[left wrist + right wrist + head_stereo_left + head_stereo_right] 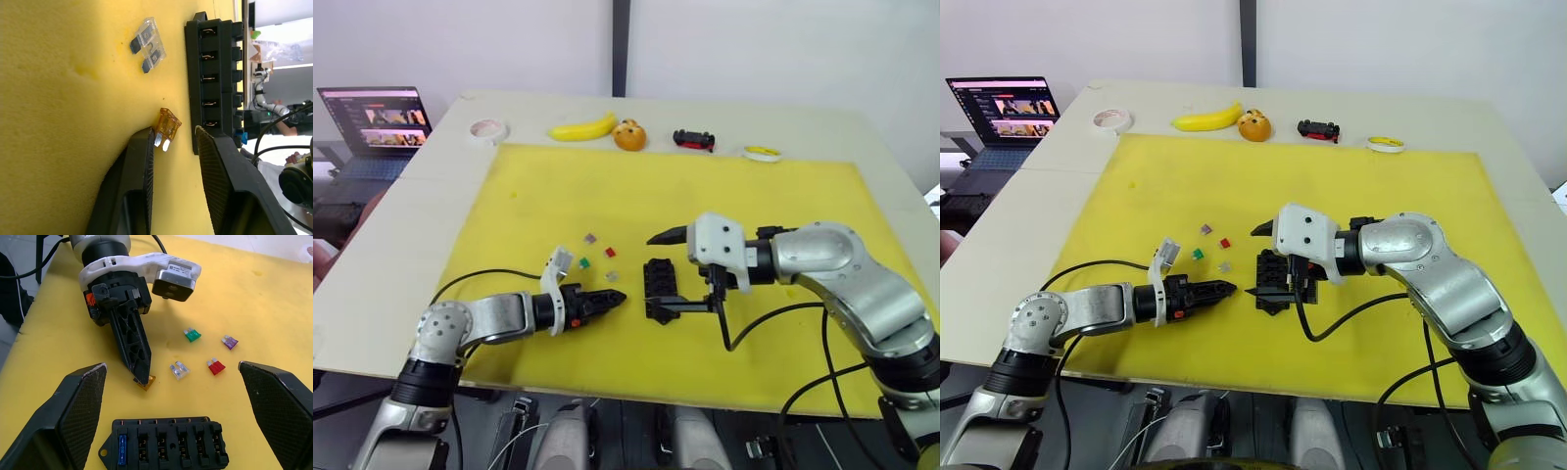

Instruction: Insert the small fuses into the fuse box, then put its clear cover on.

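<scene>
One black fuse box [166,441] lies on the yellow mat [754,206] near its centre. It has one row of slots; one blue fuse [122,448] sits in an end slot, and the other slots visible in the wrist views look bare.

Five fuses lie loose on the mat, all to the box's 9 to 11 o'clock in the head views: one amber [167,126], one clear [179,371], one red [215,366], one green [192,335] and one purple [229,341]. The amber fuse is closest to the box, the clear one just beyond it, and the other three are farther out, apart from one another.

The left gripper [176,142] lies low over the mat at the box's 9 o'clock, its two fingers parted with the amber fuse at their tips, one fingertip [146,139] just beside its prongs. The right gripper [173,377] hovers above the box with its fingers spread wide, holding nothing.

Along the table's far edge: one banana [583,128], one orange [628,136], one toy car [693,140] and two tape rolls, white [488,128] and yellow [762,152]. One open laptop [374,129] sits at 10 o'clock.
</scene>
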{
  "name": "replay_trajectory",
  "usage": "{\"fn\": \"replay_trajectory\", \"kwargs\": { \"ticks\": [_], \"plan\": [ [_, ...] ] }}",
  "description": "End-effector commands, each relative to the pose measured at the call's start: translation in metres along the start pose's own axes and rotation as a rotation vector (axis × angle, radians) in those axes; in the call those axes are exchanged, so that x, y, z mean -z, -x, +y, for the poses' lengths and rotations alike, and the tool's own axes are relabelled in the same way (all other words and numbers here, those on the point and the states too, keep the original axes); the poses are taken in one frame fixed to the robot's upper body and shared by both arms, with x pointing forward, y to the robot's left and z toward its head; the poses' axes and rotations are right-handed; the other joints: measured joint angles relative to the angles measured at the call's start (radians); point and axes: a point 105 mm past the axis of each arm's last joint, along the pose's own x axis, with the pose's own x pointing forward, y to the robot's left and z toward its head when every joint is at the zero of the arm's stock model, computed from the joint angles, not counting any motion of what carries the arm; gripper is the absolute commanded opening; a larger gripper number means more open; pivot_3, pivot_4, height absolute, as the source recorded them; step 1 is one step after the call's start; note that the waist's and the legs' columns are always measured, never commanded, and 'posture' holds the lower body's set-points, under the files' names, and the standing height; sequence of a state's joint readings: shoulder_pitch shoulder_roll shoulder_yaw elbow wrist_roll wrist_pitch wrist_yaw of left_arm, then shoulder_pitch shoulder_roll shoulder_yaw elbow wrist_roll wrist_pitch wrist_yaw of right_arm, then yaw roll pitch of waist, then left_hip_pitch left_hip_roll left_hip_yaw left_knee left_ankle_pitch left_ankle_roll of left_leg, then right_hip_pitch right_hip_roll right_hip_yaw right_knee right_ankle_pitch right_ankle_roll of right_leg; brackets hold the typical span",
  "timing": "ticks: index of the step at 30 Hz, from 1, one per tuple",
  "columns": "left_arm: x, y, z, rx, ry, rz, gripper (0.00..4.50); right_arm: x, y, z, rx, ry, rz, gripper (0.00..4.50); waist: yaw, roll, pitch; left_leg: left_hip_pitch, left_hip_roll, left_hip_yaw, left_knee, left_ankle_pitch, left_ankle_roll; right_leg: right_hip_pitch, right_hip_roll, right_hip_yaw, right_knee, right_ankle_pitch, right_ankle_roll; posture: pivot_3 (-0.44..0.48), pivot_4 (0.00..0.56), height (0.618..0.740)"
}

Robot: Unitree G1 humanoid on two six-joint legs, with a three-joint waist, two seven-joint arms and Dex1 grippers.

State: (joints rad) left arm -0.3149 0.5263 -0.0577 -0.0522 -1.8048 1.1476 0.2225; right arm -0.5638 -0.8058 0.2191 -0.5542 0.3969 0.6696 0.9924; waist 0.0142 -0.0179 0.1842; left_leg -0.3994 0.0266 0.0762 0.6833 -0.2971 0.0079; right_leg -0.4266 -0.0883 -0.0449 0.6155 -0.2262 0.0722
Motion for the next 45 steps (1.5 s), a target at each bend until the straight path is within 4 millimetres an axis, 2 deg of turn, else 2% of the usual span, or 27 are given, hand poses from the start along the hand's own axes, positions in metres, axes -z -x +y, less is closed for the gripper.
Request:
{"fn": "replay_trajectory", "kwargs": {
  "ticks": [1,21,24,25,42,45],
  "plan": [
    [0.013,-0.004,0.01,-0.035,0.018,0.04,1.46,-0.016,0.004,-0.002,0.017,0.069,-0.031,4.5,0.0,0.0,0.0,0.0,0.0,0.0,0.0,0.0,0.0,0.0,0.0,0.0,0.0,0.0,0.0,0.0,0.15,0.737],
    [0.011,0.004,0.018,-0.057,0.022,0.017,1.46,-0.019,0.004,-0.004,0.022,0.068,-0.031,4.5,-0.002,0.0,0.0,0.001,0.001,0.0,0.0,0.0,0.0,0.0,0.0,0.0,0.0,0.0,0.0,0.0,0.15,0.737],
    [0.011,0.004,0.02,-0.063,0.028,0.013,0.58,-0.019,0.004,-0.005,0.021,0.069,-0.033,4.5,-0.003,0.0,0.0,0.001,0.001,0.0,0.0,0.0,0.0,0.0,0.001,0.0,0.0,0.0,0.0,0.0,0.15,0.737],
    [0.011,0.004,0.02,-0.062,0.027,0.015,0.12,-0.019,0.004,-0.005,0.021,0.069,-0.033,4.5,-0.003,0.0,0.0,0.001,0.001,0.0,0.0,0.0,0.0,0.0,0.001,0.0,0.0,0.0,0.0,0.0,0.15,0.737],
    [0.009,0.009,0.02,-0.059,0.022,-0.006,0.05,-0.019,0.004,-0.005,0.022,0.067,-0.031,4.5,-0.006,0.001,0.0,0.002,0.002,0.0,-0.001,0.0,0.0,0.0,0.001,0.0,0.001,0.0,0.0,0.0,0.15,0.737],
    [0.001,0.018,0.01,0.003,-0.026,-0.055,0.05,-0.019,0.004,-0.004,0.023,0.067,-0.031,4.5,-0.01,0.001,0.0,0.002,0.002,0.001,-0.001,0.0,0.0,0.0,0.002,0.0,0.001,0.0,0.0,0.0,0.15,0.737]
  ]
}}
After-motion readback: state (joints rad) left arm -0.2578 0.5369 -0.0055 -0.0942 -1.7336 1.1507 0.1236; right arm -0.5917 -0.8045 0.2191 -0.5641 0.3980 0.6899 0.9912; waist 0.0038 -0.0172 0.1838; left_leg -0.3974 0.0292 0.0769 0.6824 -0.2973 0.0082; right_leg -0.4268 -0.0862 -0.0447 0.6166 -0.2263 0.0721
